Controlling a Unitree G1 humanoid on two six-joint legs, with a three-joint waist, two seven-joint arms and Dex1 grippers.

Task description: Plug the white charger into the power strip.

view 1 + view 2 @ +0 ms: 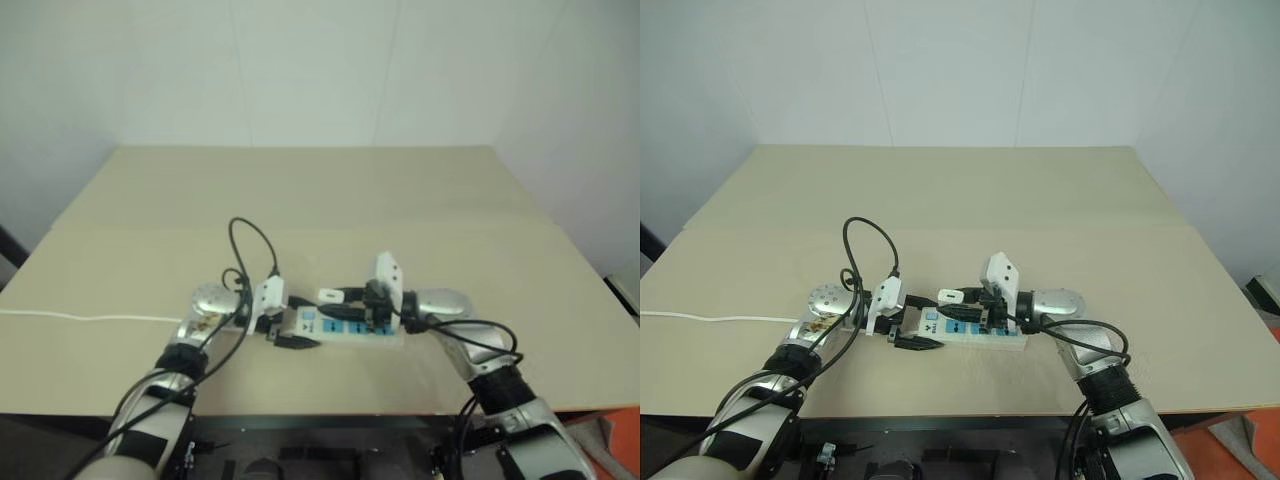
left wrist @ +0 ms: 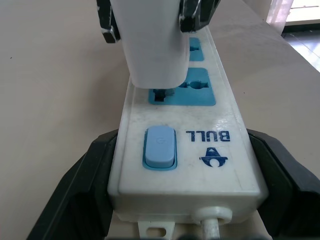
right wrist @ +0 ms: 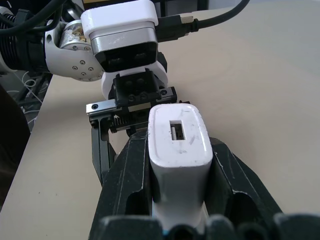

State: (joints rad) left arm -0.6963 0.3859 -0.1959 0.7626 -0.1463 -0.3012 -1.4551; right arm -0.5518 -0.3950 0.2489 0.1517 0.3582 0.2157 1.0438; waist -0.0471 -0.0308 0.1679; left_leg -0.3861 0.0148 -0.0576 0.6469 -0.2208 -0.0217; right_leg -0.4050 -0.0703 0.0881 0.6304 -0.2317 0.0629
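Item: white charger [image 3: 177, 145], clamped in my right gripper [image 3: 175, 200]; left gripper [image 2: 175, 185] clamps power strip [image 2: 200, 165]. I'd press straight down, prongs square to the nearest blue socket [image 2: 192, 90].

Power strip [image 1: 340, 329] lies flat near the desk's [image 1: 320, 200] front edge. Left tool [image 1: 287, 328] grips the strip's left end. Right tool [image 1: 352, 303] sits over the strip's blue sockets with the white charger [image 1: 331, 297] clamped between its fingers. Thin white cord [image 1: 80, 318] runs left of the strip.
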